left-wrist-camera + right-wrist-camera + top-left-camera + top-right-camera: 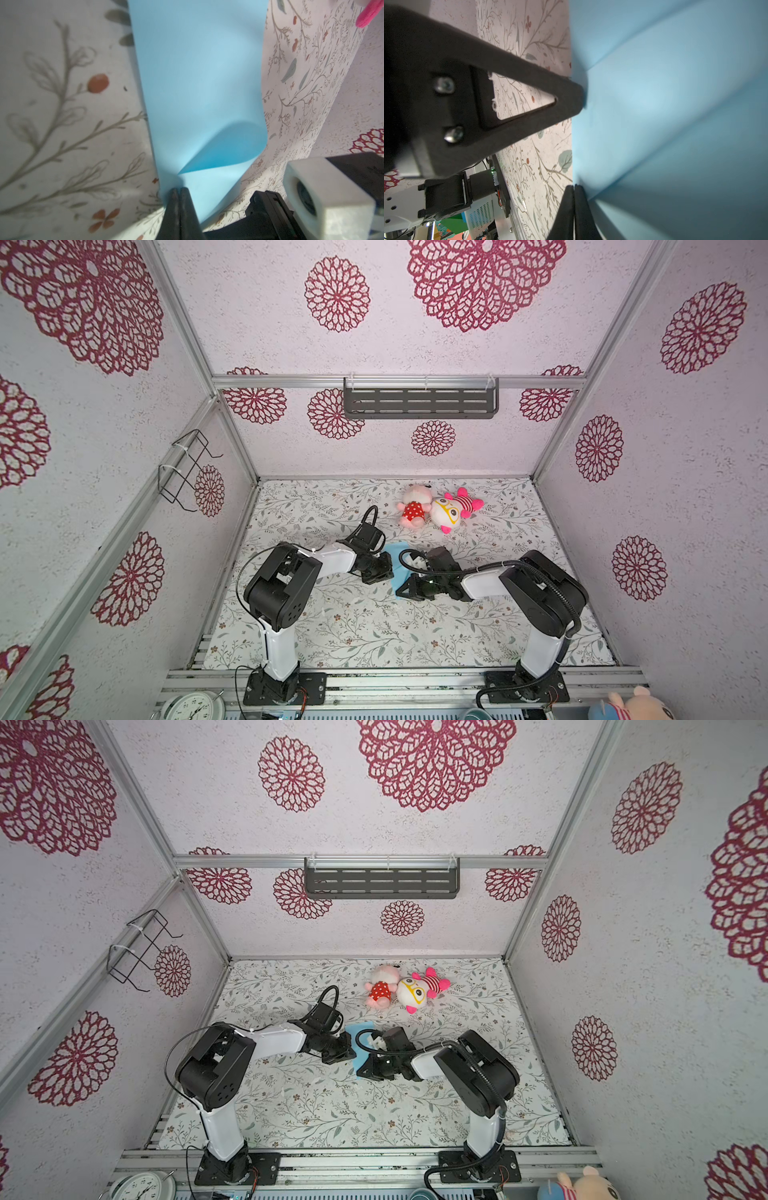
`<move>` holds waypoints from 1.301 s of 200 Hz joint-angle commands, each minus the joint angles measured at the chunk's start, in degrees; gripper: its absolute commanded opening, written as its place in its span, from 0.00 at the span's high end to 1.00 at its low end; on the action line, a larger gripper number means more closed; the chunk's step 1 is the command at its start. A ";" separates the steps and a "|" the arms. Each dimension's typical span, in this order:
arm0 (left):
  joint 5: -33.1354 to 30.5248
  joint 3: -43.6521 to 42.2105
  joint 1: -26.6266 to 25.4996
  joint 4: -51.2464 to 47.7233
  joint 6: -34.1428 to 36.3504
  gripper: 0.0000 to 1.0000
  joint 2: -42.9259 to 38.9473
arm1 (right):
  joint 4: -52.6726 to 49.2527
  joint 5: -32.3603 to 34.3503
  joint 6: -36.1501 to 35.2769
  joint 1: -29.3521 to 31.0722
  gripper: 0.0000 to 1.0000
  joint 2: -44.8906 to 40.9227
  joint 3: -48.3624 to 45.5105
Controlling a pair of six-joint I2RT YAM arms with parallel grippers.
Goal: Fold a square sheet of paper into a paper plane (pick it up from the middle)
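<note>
The light-blue square sheet of paper [395, 552] [360, 1030] lies mid-table between both grippers, mostly hidden under them in both top views. My left gripper [178, 190] [386, 570] is shut, its tips pinching the sheet [197, 83] just inside one edge. A darker flap [228, 149] curls over beside them. My right gripper [573, 185] [400, 593] is shut on the same edge of the paper [664, 114], which shows creases fanning out. The left gripper's finger [566, 93] meets that edge further along. No paper plane shape shows.
Two pink plush toys [413, 510] [453, 508] lie behind the paper toward the back wall. A pink toy limb [367, 14] shows in the left wrist view. A dark shelf [419, 402] and a wire rack [187, 468] hang on the walls. The floral cloth [374, 635] covers the table.
</note>
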 commanded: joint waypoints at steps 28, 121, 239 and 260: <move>-3.63 -0.84 -0.55 -4.31 0.54 1.00 3.05 | 4.18 0.15 0.43 -2.33 0.92 -5.07 0.74; -3.67 0.02 -0.56 -5.05 1.32 1.00 3.07 | 5.49 3.25 2.32 -6.23 0.92 2.45 1.73; -4.02 0.93 -0.55 -6.27 2.25 1.00 2.98 | 7.64 2.47 1.73 -8.11 0.92 1.37 3.81; -3.85 1.17 -0.55 -6.29 2.20 1.00 3.07 | 7.68 3.05 2.04 -8.70 0.92 2.85 4.21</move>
